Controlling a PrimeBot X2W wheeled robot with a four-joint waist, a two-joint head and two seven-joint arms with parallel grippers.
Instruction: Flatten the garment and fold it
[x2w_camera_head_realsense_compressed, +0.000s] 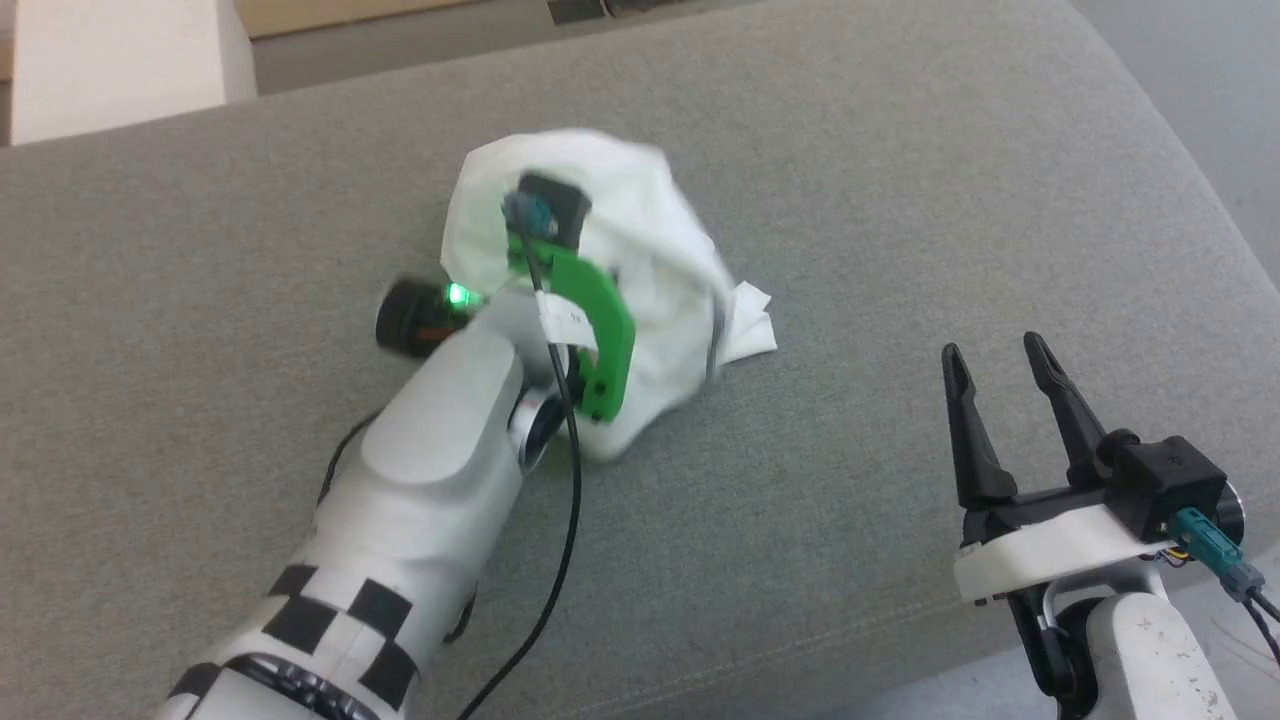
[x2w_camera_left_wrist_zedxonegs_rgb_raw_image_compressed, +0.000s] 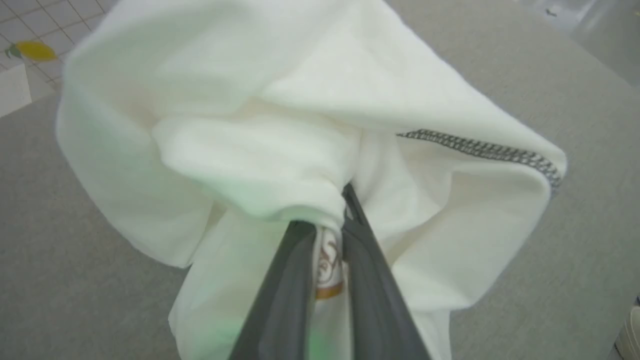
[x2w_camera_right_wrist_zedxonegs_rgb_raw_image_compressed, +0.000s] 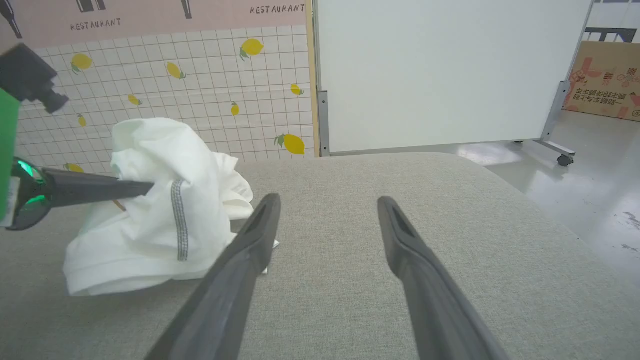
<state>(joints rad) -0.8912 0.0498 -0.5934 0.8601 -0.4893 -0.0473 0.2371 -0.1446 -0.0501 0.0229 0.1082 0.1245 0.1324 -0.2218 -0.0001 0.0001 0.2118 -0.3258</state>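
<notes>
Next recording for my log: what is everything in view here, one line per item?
garment: one, white with dark grey zigzag stitching, bunched in a heap on the cushion
cushion: one, grey fabric, under the garment and both grippers
tiled wall: one, white with yellow lemons, beyond the cushion
panel: one, white, on a wheeled frame beside the tiled wall
cardboard box: one, brown with print, far right of the right wrist view
left gripper: one, dark fingers, shut on a fold of the garment
right gripper: one, dark fingers, open, over bare cushion, apart from the garment
</notes>
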